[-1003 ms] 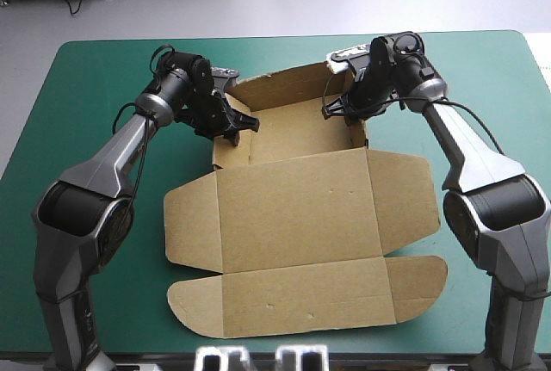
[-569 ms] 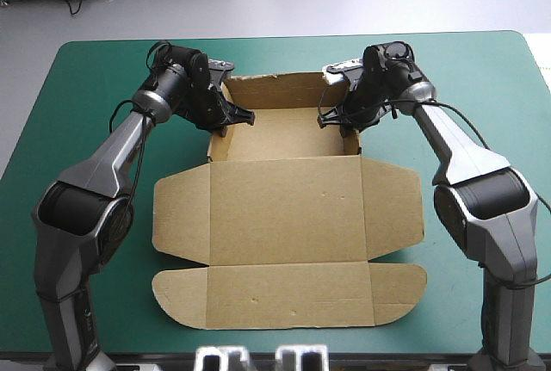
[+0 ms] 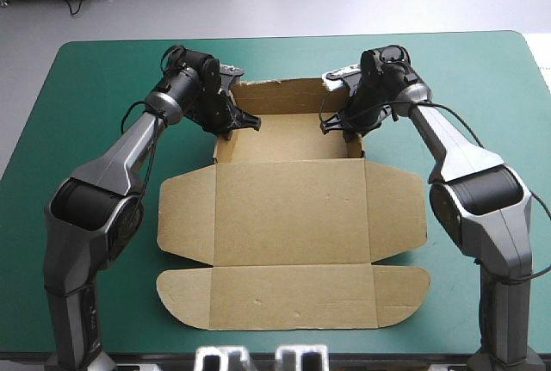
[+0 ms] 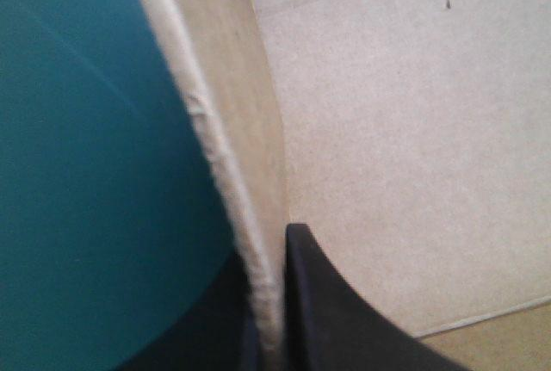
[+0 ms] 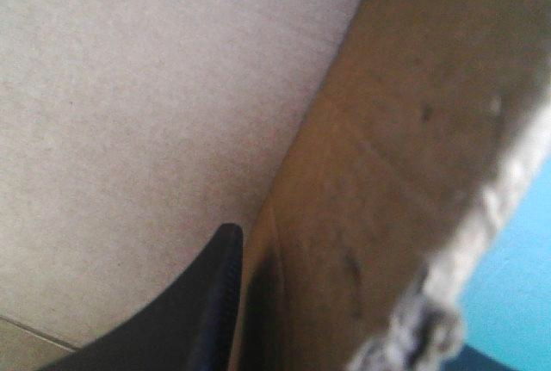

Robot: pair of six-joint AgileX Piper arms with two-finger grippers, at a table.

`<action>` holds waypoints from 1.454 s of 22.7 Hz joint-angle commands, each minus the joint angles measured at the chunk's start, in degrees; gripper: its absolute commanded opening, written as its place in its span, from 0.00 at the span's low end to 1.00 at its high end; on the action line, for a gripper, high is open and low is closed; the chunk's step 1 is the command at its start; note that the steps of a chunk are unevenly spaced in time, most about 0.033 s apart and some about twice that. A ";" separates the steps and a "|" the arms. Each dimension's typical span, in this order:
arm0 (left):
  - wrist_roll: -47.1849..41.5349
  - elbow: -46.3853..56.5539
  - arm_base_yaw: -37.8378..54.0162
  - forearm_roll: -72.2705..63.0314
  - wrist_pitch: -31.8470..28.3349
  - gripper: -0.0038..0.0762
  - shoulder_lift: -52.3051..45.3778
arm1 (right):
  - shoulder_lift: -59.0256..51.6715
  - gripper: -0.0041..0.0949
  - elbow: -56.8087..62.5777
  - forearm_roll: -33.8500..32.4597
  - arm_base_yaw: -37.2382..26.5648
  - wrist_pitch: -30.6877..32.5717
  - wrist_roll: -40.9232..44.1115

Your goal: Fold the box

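Nearest you, the one brown box (image 3: 293, 216) lies with its long round-ended flap (image 3: 293, 298) just inside the table's near edge, and only a thin strip of teal-green cover (image 3: 86, 78) shows there. Behind the flap comes the flat lid panel with two side flaps, one each way. Wide bare cover lies to the left and right of them. Farther on, the tray has three walls raised. Your left gripper (image 3: 231, 124) is clenched on the left wall's top edge, one black finger (image 4: 323, 302) inside and one outside. Your right gripper (image 3: 343, 126) is clamped on the right wall likewise. Beyond the far wall, open cover runs to the table's far edge.
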 commanded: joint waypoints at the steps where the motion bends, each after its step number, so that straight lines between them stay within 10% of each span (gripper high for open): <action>1: 1.48 -1.03 -0.99 -1.35 2.36 0.04 -2.15 | -3.43 0.04 -1.62 1.18 0.35 0.69 -1.97; 5: 4.62 -1.03 -0.99 -0.87 2.36 0.11 -3.27 | -3.69 0.33 -1.72 1.61 0.35 0.69 -3.79; 9: 5.39 -1.03 -0.76 0.24 2.36 0.40 -5.29 | -5.24 0.74 -1.83 1.40 0.35 0.69 -1.63; 15: 5.62 -1.03 -0.49 3.92 2.36 0.66 -8.99 | -9.26 0.78 -1.94 0.54 0.35 0.69 -1.40; 25: 5.75 -1.03 -0.49 11.53 2.36 0.63 -22.89 | -18.62 0.77 -1.94 -1.16 -0.28 0.69 -2.08; 31: 14.94 12.32 -0.49 5.99 2.47 0.03 -45.02 | -20.20 0.77 -1.64 -0.61 -0.28 0.69 -2.08; 33: 14.41 21.23 -0.49 8.59 2.47 0.04 -52.80 | -19.31 0.77 -1.64 -2.24 -0.28 0.69 -2.08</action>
